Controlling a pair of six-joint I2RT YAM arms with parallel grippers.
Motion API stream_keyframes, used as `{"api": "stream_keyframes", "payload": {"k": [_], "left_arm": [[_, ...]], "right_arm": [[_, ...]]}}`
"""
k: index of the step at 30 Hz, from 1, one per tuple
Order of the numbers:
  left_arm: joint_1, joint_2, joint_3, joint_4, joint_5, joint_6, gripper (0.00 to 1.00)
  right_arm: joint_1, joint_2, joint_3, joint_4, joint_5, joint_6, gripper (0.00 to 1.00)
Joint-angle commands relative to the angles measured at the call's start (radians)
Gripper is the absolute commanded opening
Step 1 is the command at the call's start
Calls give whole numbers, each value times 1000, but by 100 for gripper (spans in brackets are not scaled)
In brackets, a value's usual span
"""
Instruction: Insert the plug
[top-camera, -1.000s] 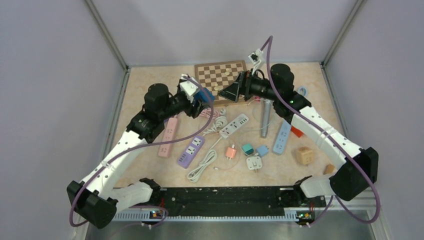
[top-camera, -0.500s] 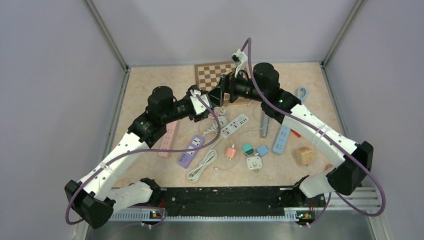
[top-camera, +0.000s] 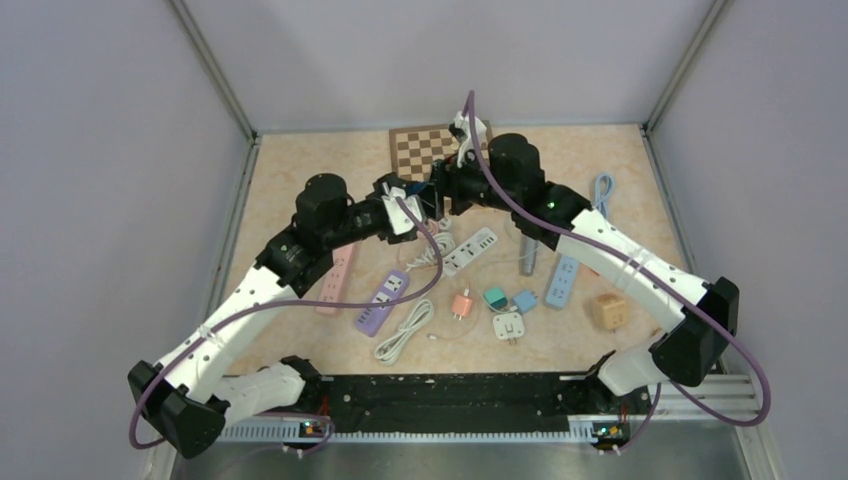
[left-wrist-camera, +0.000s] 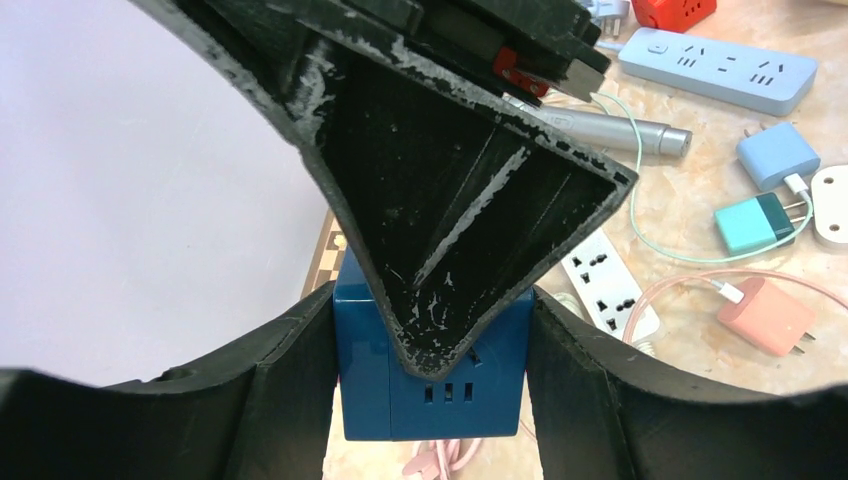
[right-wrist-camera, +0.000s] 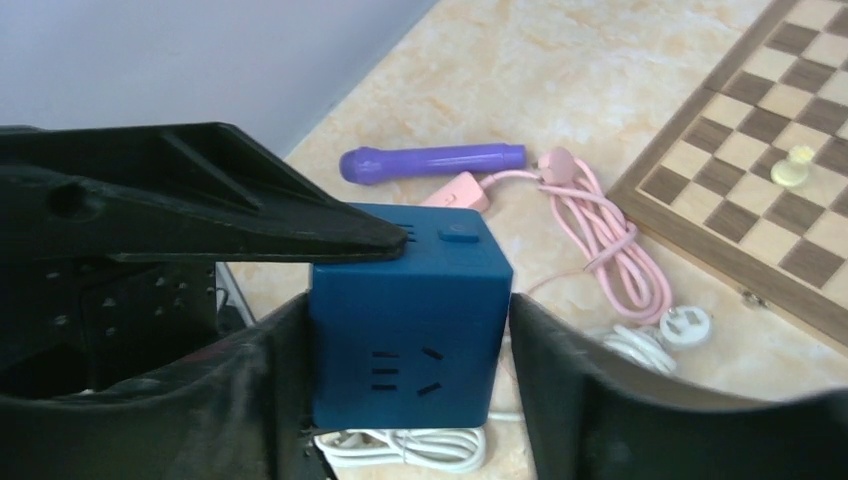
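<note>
Blue socket cube (right-wrist-camera: 405, 320) up in the air over table (right-wrist-camera: 560, 70), near chessboard (right-wrist-camera: 760, 190). Cube-shaped, no long axis; slotted face points at right wrist camera. Left gripper (left-wrist-camera: 430, 335) fingers clamp its sides. Right gripper (right-wrist-camera: 410, 300) fingers hug it, can't tell if gripping.

The left arm (top-camera: 250, 290) and right arm (top-camera: 630, 265) are showing white shells between black joints, purple cables (top-camera: 330, 297) are looping along both, a green light (top-camera: 549, 205) is glowing, and black jaws are wearing white scuffs.
</note>
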Motion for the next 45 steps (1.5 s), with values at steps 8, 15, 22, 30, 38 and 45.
{"api": "stream_keyframes", "payload": {"k": [8, 15, 22, 30, 38, 45], "left_arm": [[-4, -80, -5, 188, -22, -114, 46], [-3, -161, -62, 243, -169, -339, 99], [-1, -261, -109, 317, -324, -602, 99], [1, -208, 43, 304, -306, -1040, 99], [4, -171, 142, 285, -174, -1161, 99], [10, -141, 180, 297, -27, -1143, 86]], "right_arm": [[7, 1, 31, 117, -80, 61, 11], [-56, 4, 82, 180, -219, 47, 7], [-154, 1, 112, 276, -398, 81, 7], [-183, -63, 25, 657, -554, 278, 7], [-183, -84, 54, 861, -623, 449, 7], [-183, -70, 94, 924, -741, 536, 5]]}}
